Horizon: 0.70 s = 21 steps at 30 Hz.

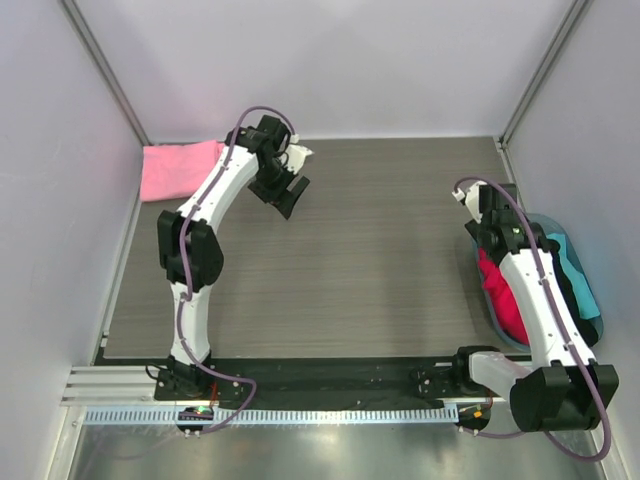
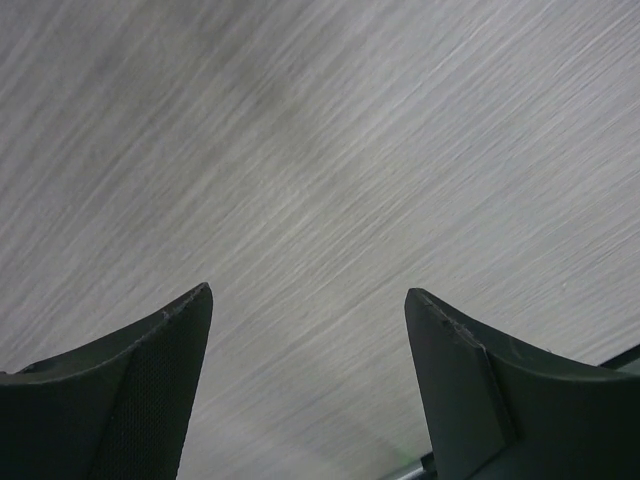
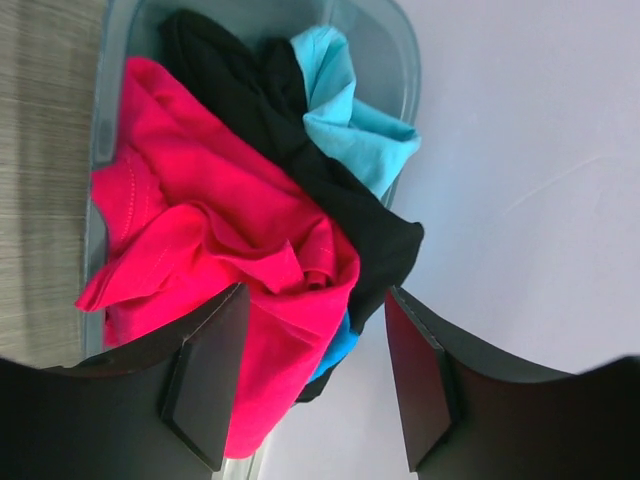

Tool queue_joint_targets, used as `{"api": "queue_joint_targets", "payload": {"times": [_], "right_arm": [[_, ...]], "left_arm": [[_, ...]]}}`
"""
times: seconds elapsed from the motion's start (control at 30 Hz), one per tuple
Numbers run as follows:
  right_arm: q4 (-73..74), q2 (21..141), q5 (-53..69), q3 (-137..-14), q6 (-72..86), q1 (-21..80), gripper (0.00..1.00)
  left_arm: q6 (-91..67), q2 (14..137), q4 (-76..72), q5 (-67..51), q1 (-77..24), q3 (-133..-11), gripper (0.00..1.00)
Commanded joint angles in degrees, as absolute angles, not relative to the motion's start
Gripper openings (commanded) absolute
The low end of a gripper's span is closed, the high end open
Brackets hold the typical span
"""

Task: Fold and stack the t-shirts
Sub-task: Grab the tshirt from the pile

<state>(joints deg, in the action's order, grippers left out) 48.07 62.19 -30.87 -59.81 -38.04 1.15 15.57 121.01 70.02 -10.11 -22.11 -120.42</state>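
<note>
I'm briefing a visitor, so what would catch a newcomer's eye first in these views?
The bin at the right edge of the table, heaped with a crimson-red tee, a black garment and a turquoise one, with the right tool open above it. Next, the light pink tee at the far left corner, near the open left tool.
</note>
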Motion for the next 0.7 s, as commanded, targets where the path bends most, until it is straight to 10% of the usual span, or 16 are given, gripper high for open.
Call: {"api": "queue_joint_targets", "payload": {"times": [0.0,0.43,0.67], "right_arm": [[46.0,63.8,-30.5,-59.2,-39.8,-1.9,0.62],[44.7,69.9,-25.0,-57.3,-41.7,-8.7,0.50],[46.4,69.8,-24.6,-59.7,-42.4,-9.5,0.01]], "left_arm": [[17.4,121.1,74.0,-7.6,-22.3,-122.0,0.78],[18.1,122.0,73.5,-2.7,-24.9,-121.5,0.79],[17.9,123.0,73.3,-2.9,-25.8,-121.8,0.79]]}}
